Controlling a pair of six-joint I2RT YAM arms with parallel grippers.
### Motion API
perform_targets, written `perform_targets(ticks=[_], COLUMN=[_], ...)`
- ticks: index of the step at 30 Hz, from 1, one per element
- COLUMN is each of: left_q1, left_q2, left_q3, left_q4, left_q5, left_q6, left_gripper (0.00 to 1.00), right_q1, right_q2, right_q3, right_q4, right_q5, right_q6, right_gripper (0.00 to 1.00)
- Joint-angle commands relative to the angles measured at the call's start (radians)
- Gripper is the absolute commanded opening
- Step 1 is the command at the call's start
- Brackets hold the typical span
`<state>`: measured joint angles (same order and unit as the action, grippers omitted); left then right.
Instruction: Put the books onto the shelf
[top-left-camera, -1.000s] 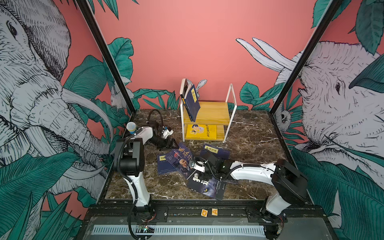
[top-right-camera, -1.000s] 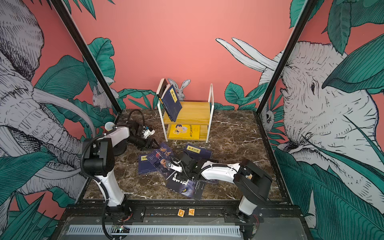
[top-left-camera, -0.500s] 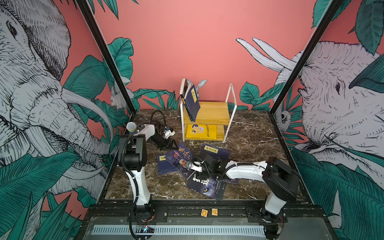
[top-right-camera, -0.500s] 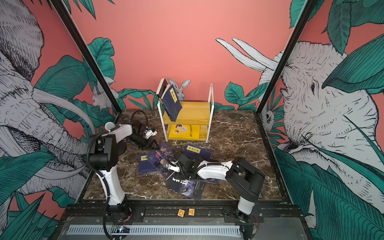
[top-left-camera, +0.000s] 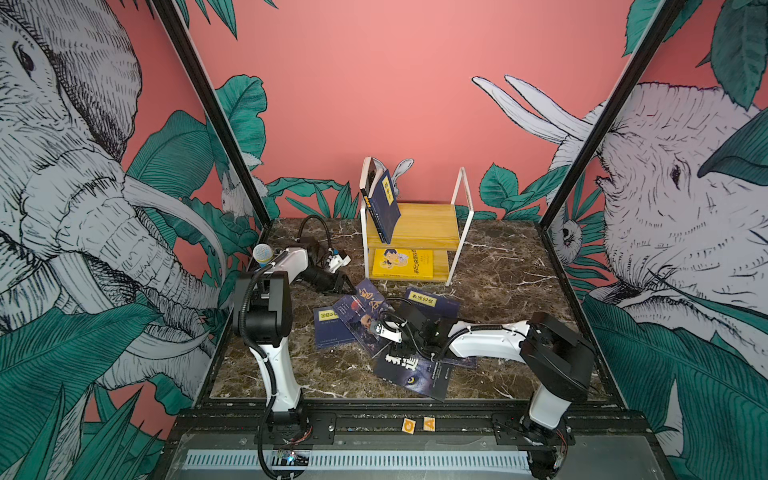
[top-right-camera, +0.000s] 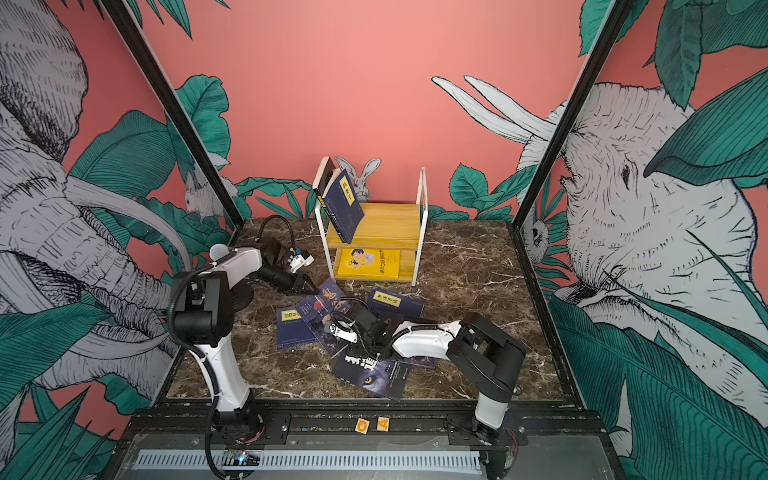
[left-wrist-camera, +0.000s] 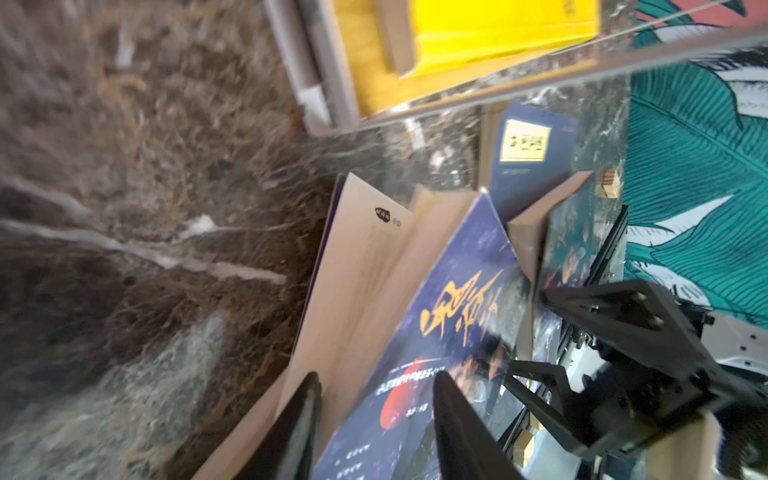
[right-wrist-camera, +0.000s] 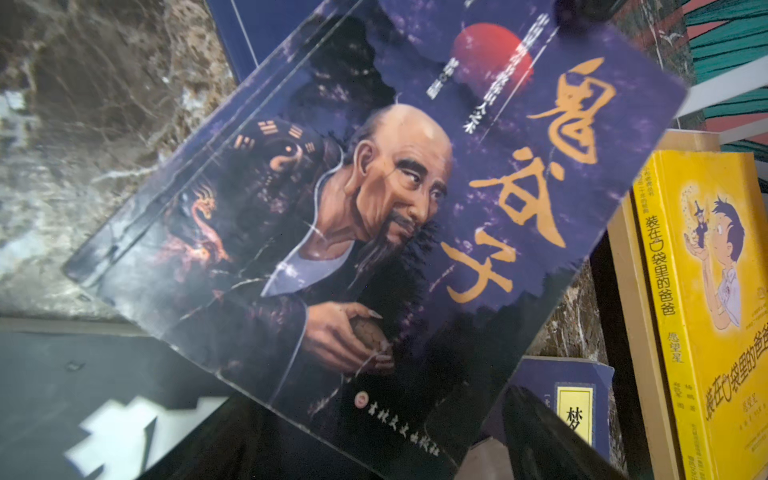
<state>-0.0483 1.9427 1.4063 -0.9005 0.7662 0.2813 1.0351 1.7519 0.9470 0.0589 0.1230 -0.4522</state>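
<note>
A dark marble table (top-left-camera: 498, 291) holds a scatter of thin paperbacks in front of a small two-tier wooden shelf (top-left-camera: 432, 226) at the back. One navy book (top-left-camera: 385, 203) leans upright on the shelf's top board, and a yellow cartoon book (top-left-camera: 401, 264) lies on the lower one. On the table, a purple book (top-left-camera: 359, 307) with a bearded man's portrait lies on top of the pile. It overlaps a second navy book (top-left-camera: 328, 330) and lies near a black wolf-eye book (top-left-camera: 411, 374). The left gripper (left-wrist-camera: 374, 380) is low at the purple book's corner nearest the shelf, jaws partly apart with the book's edge between them. The jaws are still closing and do not pinch it yet. The right gripper (top-left-camera: 384, 330) hangs just over the same cover, jaws wide apart and holding nothing. To take the book well, the left jaws likely need to close squarely on cover and pages together, then lift gently so neighbouring books are not dragged.
</note>
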Motion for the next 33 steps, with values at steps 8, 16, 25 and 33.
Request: perform_targets(ticks=[8,16,25,33], left_q1=[-0.033,-0.031,-0.031,-0.031], left_q2=[-0.112,-0.214,-0.327,-0.443], left_q3=[-0.068,-0.135,-0.184,-0.250], left_q4=[-0.053,-0.030,-0.027,0.006], left_q5=[0.075,0.088,0.079,0.078], left_q6=[-0.010,-0.029,-0.037,-0.067], left_gripper=[0.29,0.08,0.00,0.00], right_q1=[-0.012,-0.012,-0.012,-0.003], right_q2=[0.029,0.017,-0.045,-0.210], right_q3=[0.007,0.014,0.012,-0.064], right_q4=[0.046,0.042,0.026,0.044], right_q5=[0.035,0.028,0.021,-0.010], right_q6=[-0.004,-0.015,-0.007,0.054], right_gripper=[0.92,0.92,0.92,0.91])
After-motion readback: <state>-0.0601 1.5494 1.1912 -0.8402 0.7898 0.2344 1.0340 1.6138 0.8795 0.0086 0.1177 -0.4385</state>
